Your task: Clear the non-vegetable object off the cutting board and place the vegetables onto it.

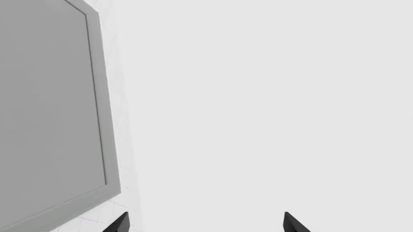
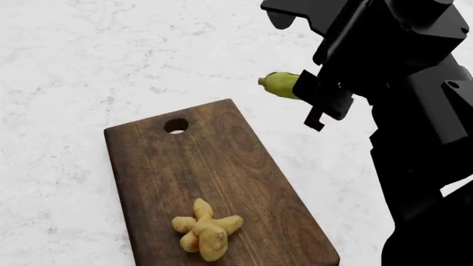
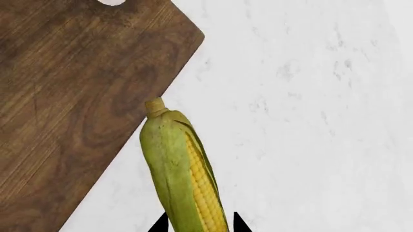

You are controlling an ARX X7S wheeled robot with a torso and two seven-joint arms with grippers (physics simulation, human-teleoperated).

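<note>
Head view shows the corn (image 2: 279, 84) held above the white marble table (image 2: 66, 66), just past the far right corner of the cutting board (image 2: 214, 166), with only its stalk end and green husk showing beyond the black right arm. The right claw (image 3: 197, 223) appears in the right wrist view as two black fingertips (image 3: 158, 225), one on each side of the ear, set narrow and pressed against the husk, so it grips the corn (image 3: 184, 174) near its lower part. The ear points away from the wrist camera, its stub end just beside the long edge of the cutting board (image 3: 71, 92), with a strip of yellow kernels bared along one side. The corn is clear of the table.

The ginger root (image 2: 205, 228) lies on the near part of the board, well apart from the corn, with the board's round hole (image 2: 176, 126) at the far end. No red fruit shows in any view.

The right arm reaches in from the lower right of the head view, its bulky black links bent downward over the table's right side and hiding most of the ear.

In the left wrist view, the left claw (image 1: 205, 224) shows two dark tips standing wide apart with nothing between them, aimed at a pale blank surface beside a grey panel (image 1: 51, 111).
</note>
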